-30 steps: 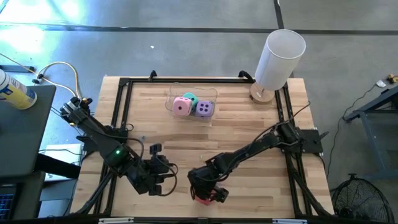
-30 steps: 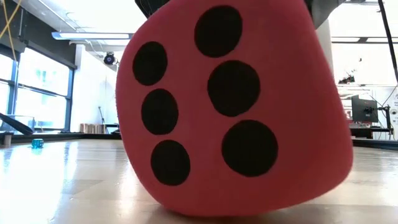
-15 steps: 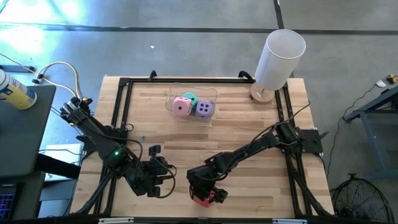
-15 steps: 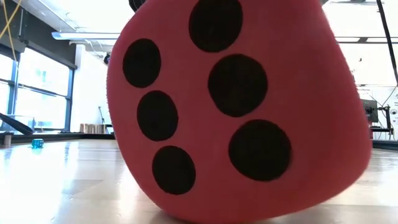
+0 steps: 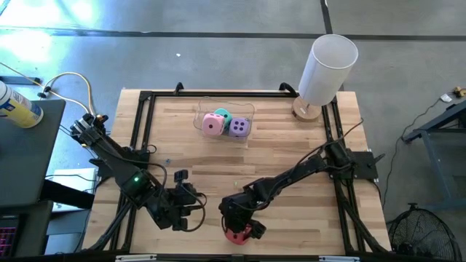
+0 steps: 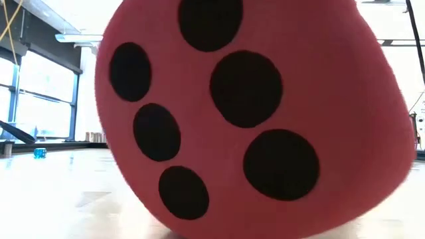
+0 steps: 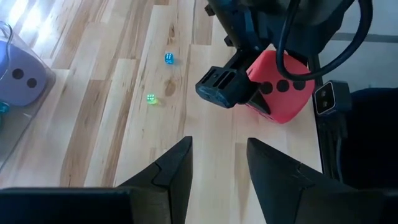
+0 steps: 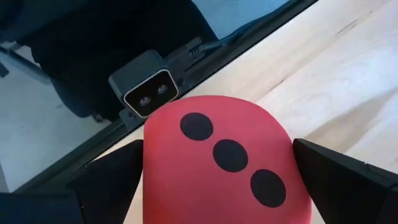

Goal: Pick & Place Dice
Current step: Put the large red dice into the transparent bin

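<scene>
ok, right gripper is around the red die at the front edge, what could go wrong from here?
1. The red die sits near the table's front edge, right by the low camera; a bad close by the right gripper, whose fingers straddle it open, could push it into the camera or off the table.
2. The left gripper waits close by; the arms could clash on the lift.
3. The clear tray already holds three dice, so space is tight.

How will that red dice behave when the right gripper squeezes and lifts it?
The red dice has rounded, bulging faces, so it probably squashes between the right gripper fingers instead of staying stiff. It looks like foam, so likely light for its bulk. With such soft corners it may rock or tumble if released tilted.
</scene>
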### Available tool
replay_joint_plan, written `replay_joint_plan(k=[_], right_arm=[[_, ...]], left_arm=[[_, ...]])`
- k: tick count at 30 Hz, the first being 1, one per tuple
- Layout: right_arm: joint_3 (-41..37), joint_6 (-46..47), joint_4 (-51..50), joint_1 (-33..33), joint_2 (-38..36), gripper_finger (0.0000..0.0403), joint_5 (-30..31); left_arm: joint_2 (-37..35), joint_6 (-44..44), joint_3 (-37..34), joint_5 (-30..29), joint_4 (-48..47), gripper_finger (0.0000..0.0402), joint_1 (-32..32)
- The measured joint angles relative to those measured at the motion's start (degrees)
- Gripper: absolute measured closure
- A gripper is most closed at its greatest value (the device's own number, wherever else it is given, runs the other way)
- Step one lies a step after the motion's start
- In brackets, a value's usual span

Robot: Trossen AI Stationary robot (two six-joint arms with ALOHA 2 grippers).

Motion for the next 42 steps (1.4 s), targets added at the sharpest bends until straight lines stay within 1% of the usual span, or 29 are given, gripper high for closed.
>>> replay_joint_plan(k=[5,11,16,21,24,28,32,34,37,42], right_arm=[[-5.0,2.1,7.9,-0.8,-1.5,0.0007,-2.4],[-16.3,8.3,26.6,-1.3,-5.1,0.0007,-3.9],[-24.6,12.5,40.1,-1.4,-7.7,0.0007,-3.8],[-29.1,15.3,49.8,-1.6,-8.0,0.0007,-4.3],[-32.1,17.5,56.8,-2.6,-8.0,0.0007,-6.7],[-35.6,19.3,65.1,-3.2,-7.9,0.0007,-7.7],[-36.7,20.1,67.8,-3.9,-7.9,0.0007,-8.6],[-36.7,20.3,67.9,-4.1,-7.9,0.0007,-9.3],[-36.7,20.3,68.2,-4.3,-7.9,0.0007,-9.8],[-36.6,20.2,68.7,-4.3,-7.9,0.0007,-9.8]], left_arm=[[0.0,-0.2,0.0,0.0,0.1,0.0257,0.0],[0.0,-0.3,0.0,0.1,0.1,0.0257,0.0],[0.0,-0.2,0.0,0.1,0.2,0.0257,0.0],[0.0,0.0,0.0,0.1,0.8,0.0257,0.0],[0.0,0.0,0.0,0.1,0.8,0.0257,0.0],[0.0,0.0,0.0,0.1,0.8,0.0257,0.0],[0.0,0.0,0.0,0.0,0.8,0.0257,0.0],[0.1,0.0,-0.4,-1.0,1.8,0.0257,0.0],[1.1,0.7,-2.2,-3.8,6.4,0.0257,0.0],[6.6,3.6,-5.7,-3.7,16.1,0.0257,0.0]])
